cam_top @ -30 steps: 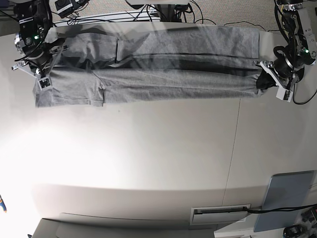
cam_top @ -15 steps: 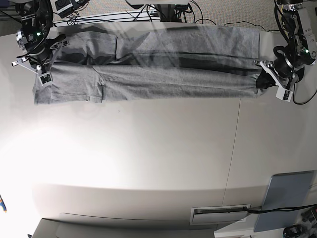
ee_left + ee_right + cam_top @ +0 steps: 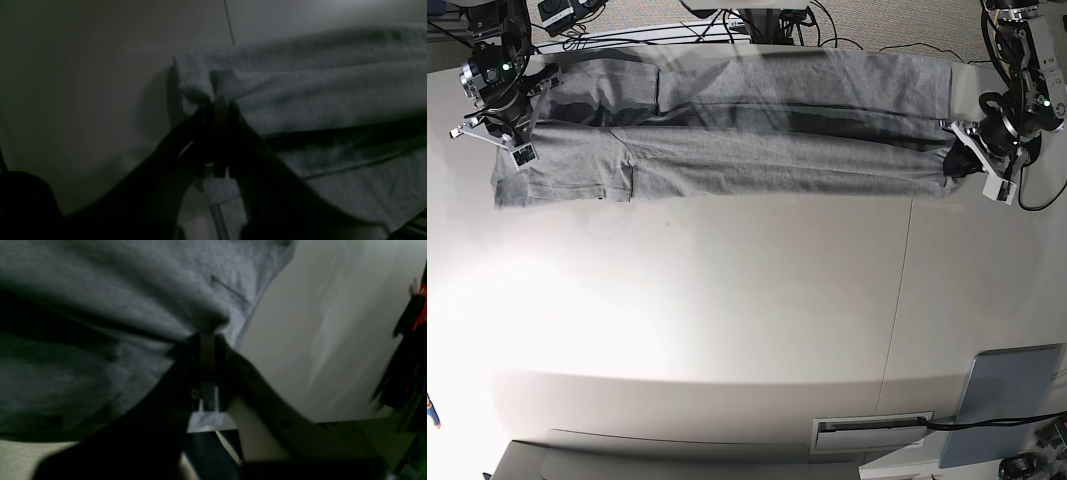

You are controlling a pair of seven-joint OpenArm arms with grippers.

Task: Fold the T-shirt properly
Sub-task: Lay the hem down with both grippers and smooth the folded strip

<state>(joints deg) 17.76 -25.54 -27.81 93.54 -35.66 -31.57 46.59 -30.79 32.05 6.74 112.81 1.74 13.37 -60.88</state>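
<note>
I have both grippers, left gripper (image 3: 220,103) and right gripper (image 3: 207,335), clamped on the T-shirt (image 3: 727,150), mid lengthwise fold; next, lay the edge beyond them flat.

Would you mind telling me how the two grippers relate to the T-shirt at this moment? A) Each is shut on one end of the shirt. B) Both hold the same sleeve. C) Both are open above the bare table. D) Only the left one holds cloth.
A: the left gripper pinches a bunched edge of the T-shirt, and the right gripper is shut on cloth at the opposite end.
</note>
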